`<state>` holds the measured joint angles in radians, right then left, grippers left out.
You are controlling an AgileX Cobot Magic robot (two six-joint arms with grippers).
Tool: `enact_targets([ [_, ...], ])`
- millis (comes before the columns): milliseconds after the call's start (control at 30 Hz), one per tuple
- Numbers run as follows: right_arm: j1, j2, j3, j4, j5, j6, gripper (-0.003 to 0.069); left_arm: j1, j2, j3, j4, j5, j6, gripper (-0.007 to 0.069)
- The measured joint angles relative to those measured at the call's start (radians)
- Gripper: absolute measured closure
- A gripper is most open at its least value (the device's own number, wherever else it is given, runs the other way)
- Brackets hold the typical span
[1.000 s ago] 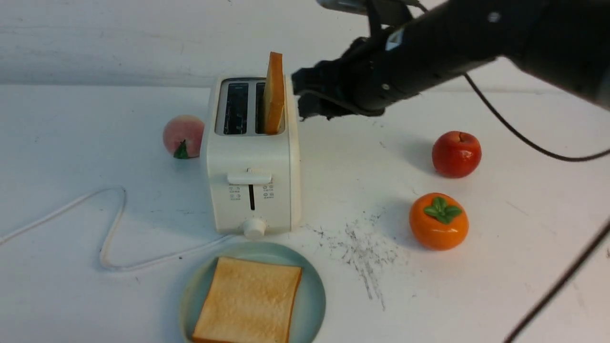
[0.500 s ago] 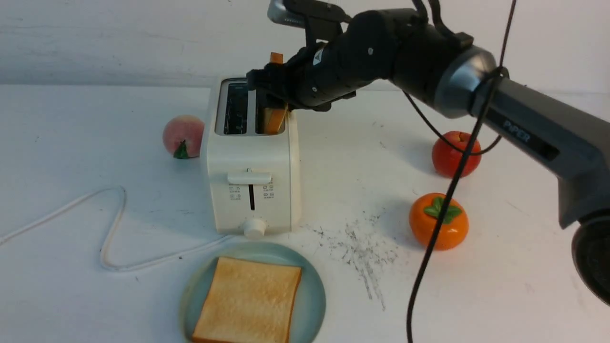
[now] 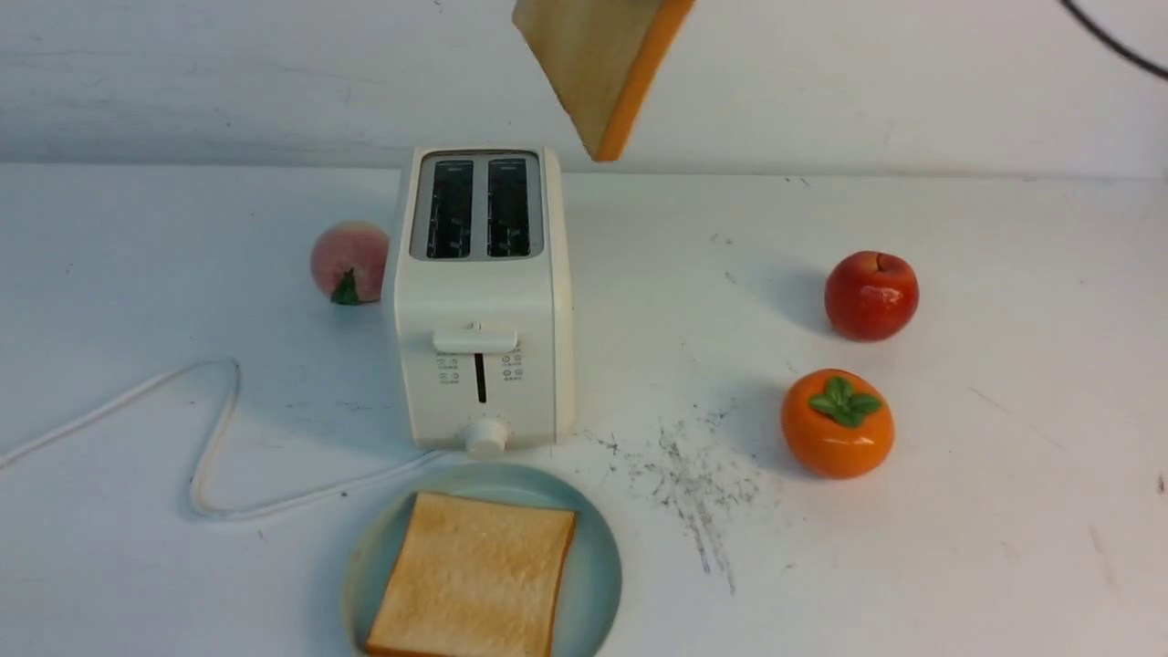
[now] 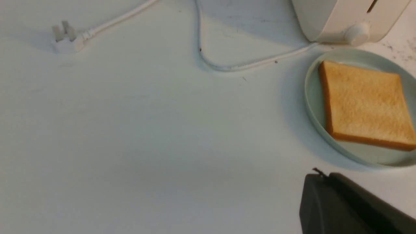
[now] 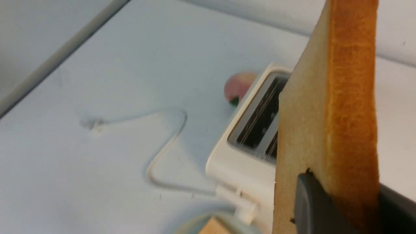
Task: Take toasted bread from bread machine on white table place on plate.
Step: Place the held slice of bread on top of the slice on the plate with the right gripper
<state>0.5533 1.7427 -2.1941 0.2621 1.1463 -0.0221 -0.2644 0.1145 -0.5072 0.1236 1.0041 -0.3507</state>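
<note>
Front view. The raised slice (image 3: 593,64) hangs in the air at the top edge of the view. It is tilted with one corner down, above and slightly right of the toaster (image 3: 479,301). Both toaster slots are bare. The tool carrying the slice is outside this view. A flat slice (image 3: 474,575) lies on the plate (image 3: 598,547), just in front of the toaster on the worktop (image 3: 1004,511). A peach (image 3: 349,260) sits left of the toaster. An apple (image 3: 871,295) and a persimmon (image 3: 837,422) sit well to the right. A dark scratch patch (image 3: 698,484) lies between persimmon and plate. The cord (image 3: 214,438) loops off left.

Left wrist view. I see the left tool (image 4: 328,198) as a dark block, clenched, near the plate. It does not touch the worktop. The flat slice covers most of the plate. The cord runs out to its plug (image 4: 65,39).

Right wrist view. The right tool (image 5: 349,208) is grasping the raised slice, with a dark finger (image 5: 315,208) pressed on each face. The orange crust edge faces my camera. The toaster sits below and beyond the slice, with the peach past it.
</note>
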Motion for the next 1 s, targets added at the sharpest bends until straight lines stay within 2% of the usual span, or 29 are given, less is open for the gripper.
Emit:
enact_targets([
  [67,0.000,-0.014,0.001,0.048,0.090,-0.021,0.0538,0.000,0.000,0.000,0.000,-0.033,0.000,0.0638],
  [200,0.014,-0.013,0.078,0.167,0.109,-0.076,0.0538,0.000,0.000,0.000,0.000,-0.070,0.000,0.0638],
  [433,0.080,0.020,0.392,0.334,0.106,-0.236,0.0538,0.000,0.000,0.000,-0.003,-0.071,0.000,0.0638],
  [533,0.090,0.047,0.538,0.407,0.026,-0.330,0.0538,0.000,0.000,0.000,-0.004,-0.066,0.000,0.0638],
  [667,0.090,0.077,0.629,0.461,-0.107,-0.395,0.0538,0.000,0.000,0.000,-0.005,-0.049,0.000,0.0638],
  [800,0.090,0.132,0.648,0.527,-0.172,-0.459,0.0538,0.000,0.000,0.000,-0.005,-0.025,0.000,0.0638],
  [1000,0.090,0.206,0.648,0.545,-0.192,-0.493,0.0538,0.000,0.000,0.000,-0.006,-0.009,0.000,0.0638],
])
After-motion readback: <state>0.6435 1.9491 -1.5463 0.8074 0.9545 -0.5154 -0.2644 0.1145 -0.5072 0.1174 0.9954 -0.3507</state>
